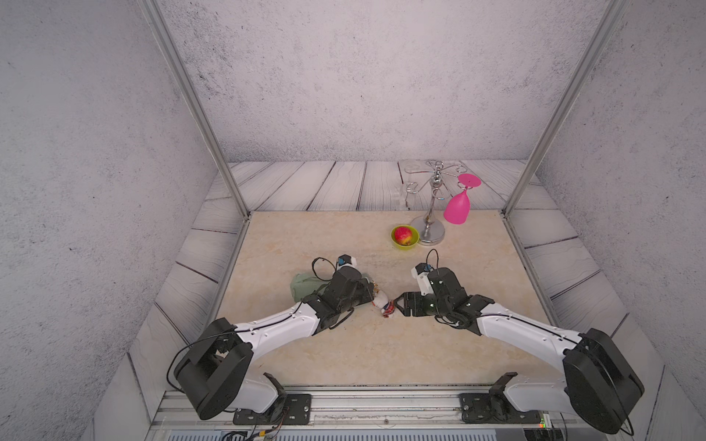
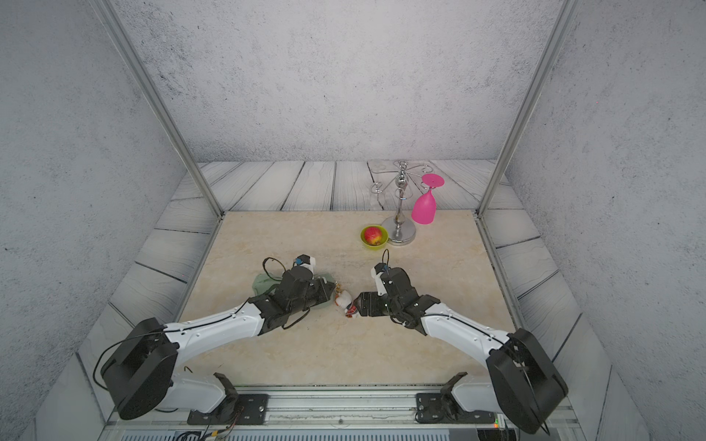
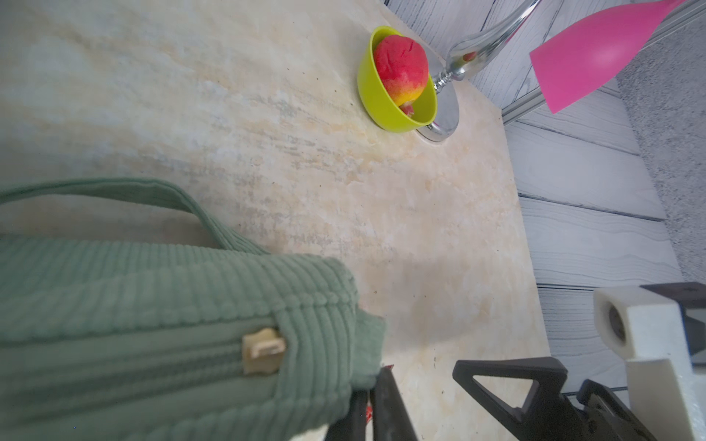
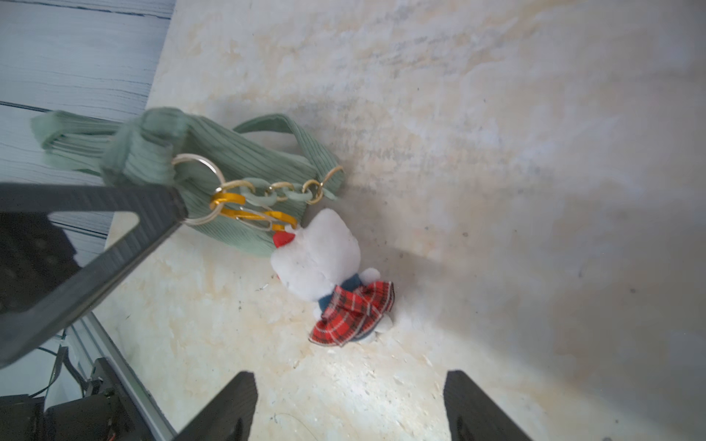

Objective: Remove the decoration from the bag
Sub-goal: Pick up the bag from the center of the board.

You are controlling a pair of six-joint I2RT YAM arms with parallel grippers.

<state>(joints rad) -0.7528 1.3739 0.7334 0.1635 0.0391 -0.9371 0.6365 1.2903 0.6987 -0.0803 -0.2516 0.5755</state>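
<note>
The sage-green ribbed bag (image 1: 305, 285) (image 2: 263, 284) (image 3: 153, 317) (image 4: 244, 152) lies left of the table's middle, partly under my left wrist. The decoration (image 4: 324, 263) (image 1: 382, 303) (image 2: 344, 301), a white plush doll in a red plaid skirt, hangs, clipped by a gold clasp (image 4: 252, 215) to the ring at the bag's end. My left gripper (image 3: 372, 385) is shut on the bag's end by that ring; its finger (image 4: 114, 236) shows in the right wrist view. My right gripper (image 4: 351, 401) (image 1: 397, 303) (image 2: 357, 303) is open, close to the doll's skirt, touching nothing.
A lime-green bowl (image 1: 404, 247) (image 3: 386, 114) with a red-and-yellow fruit (image 1: 403, 235) stands at the back right. Next to it is a chrome glass stand (image 1: 431, 229) with a pink glass (image 1: 457, 208) hanging upside down. Metal frame posts (image 1: 508, 210) mark the table's back corners.
</note>
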